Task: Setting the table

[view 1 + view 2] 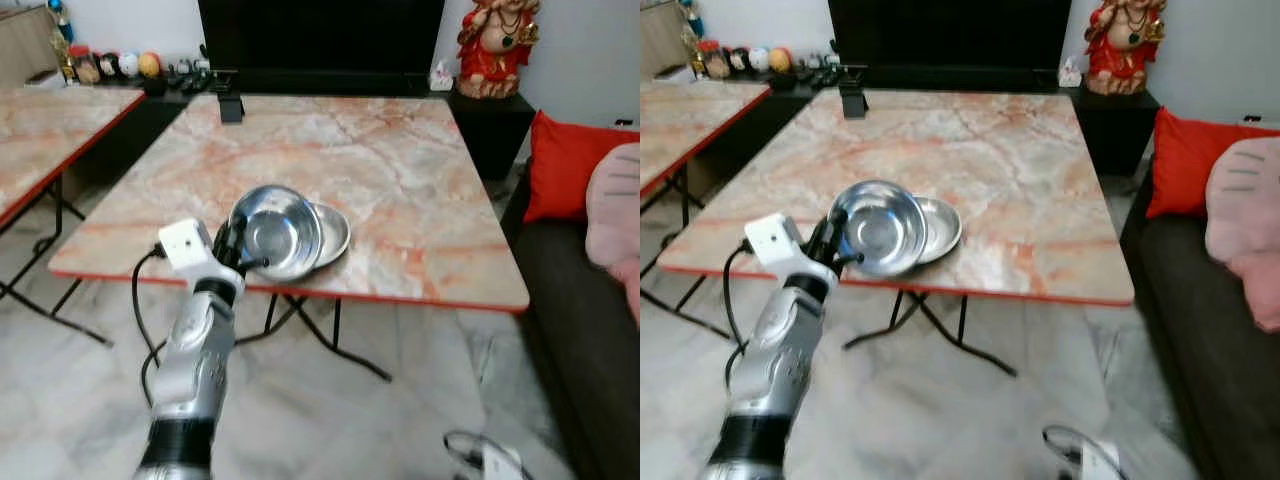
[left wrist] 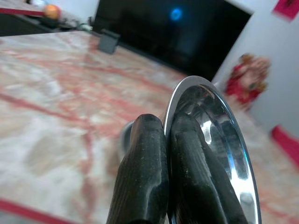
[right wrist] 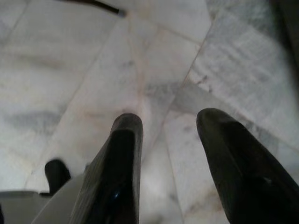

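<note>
Left gripper (image 2: 168, 179) jaws pinching steel bowl (image 2: 219, 154) rim; marble table (image 2: 56, 116) beyond

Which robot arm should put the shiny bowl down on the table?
The left. Its left gripper already pinches the rim of the round shiny steel bowl, tilted above the marble-patterned table beside a flat steel plate. The right gripper hangs open over the floor.

**A marble room around us**

We stand on a pale grey-veined marble floor (image 1: 400, 400) before a square pink-and-orange marble tabletop (image 1: 380, 170) on black folding legs. A second matching table (image 1: 40, 130) sits left. Behind, a large black television screen (image 1: 320, 40), a red seated figurine (image 1: 497, 45); right, a dark sofa (image 1: 570, 320) with a red cushion (image 1: 565, 170).
</note>
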Controlling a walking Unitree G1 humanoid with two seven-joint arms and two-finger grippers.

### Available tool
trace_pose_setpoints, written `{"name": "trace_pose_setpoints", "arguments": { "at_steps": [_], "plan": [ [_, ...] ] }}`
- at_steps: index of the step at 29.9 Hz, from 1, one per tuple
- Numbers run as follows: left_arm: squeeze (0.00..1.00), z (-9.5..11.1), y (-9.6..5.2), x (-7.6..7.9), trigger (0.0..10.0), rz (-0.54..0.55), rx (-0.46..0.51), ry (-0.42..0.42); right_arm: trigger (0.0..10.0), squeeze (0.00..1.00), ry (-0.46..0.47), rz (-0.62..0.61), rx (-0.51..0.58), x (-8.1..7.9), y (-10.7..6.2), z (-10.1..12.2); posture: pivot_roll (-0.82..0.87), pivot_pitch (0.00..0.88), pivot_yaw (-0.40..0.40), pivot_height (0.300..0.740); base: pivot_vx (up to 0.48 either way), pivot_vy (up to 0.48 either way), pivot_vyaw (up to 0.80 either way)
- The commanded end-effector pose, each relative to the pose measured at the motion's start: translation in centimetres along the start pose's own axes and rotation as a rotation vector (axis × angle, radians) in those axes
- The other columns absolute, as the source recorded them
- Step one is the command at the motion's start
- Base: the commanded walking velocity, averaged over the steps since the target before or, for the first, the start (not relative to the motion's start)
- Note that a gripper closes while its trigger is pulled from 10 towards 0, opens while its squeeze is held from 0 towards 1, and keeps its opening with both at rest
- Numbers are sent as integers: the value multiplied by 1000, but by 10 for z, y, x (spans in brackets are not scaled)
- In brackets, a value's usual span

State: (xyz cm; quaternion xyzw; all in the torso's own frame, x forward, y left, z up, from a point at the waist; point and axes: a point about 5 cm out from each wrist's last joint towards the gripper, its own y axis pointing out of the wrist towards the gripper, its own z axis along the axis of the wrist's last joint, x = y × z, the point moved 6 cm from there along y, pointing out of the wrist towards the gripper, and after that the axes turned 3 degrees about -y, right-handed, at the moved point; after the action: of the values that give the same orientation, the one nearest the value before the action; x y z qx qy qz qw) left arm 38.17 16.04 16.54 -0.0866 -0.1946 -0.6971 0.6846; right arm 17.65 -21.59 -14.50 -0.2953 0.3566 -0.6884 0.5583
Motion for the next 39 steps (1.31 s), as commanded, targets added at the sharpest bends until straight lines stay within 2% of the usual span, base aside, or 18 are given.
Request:
{"name": "trace_pose_setpoints", "arguments": {
  "at_steps": [1, 2, 6, 10, 19, 24, 36, 39],
  "plan": [
    [0, 1, 2, 3, 10000, -21, -5, 36, 10000, 0, 5, -1, -7, 1, 0, -2, -16, 0, -16, 740, 0, 0, 0],
    [0, 2, 2, 1, 10000, -45, -21, 95, 10000, 0, 6, -1, -10, 1, 0, -2, -16, 0, -15, 740, 0, 0, 0],
    [0, 6, 1, -5, 10000, -82, -28, 193, 10000, 0, 7, -2, -11, 1, 0, -3, -14, 0, -15, 740, 0, 0, 0],
    [0, 11, 2, -13, 10000, -94, -33, 229, 10000, 0, 7, -2, -13, 2, 0, -3, -7, 0, -15, 740, 0, 0, 0],
    [0, 3, -3, -8, 10000, -129, -72, 63, 10000, 0, 6, -4, -11, 2, 0, -2, -16, 0, -10, 740, 0, 0, 0],
    [0, 3, -2, -3, 10000, -135, -65, 46, 10000, 0, 8, -5, -14, 2, 0, -3, -16, 0, -12, 740, 0, 0, 0],
    [0, 6, -1, 3, 10000, -140, -49, 23, 10000, 0, 7, 12, -4, -3, 1, 1, -14, 0, -13, 740, 0, 0, -751],
    [0, 7, 0, 2, 10000, -133, -46, 24, 10000, 0, 12, 7, 5, -3, 1, 2, -15, 0, -12, 740, 0, 0, 0]
  ]
}}
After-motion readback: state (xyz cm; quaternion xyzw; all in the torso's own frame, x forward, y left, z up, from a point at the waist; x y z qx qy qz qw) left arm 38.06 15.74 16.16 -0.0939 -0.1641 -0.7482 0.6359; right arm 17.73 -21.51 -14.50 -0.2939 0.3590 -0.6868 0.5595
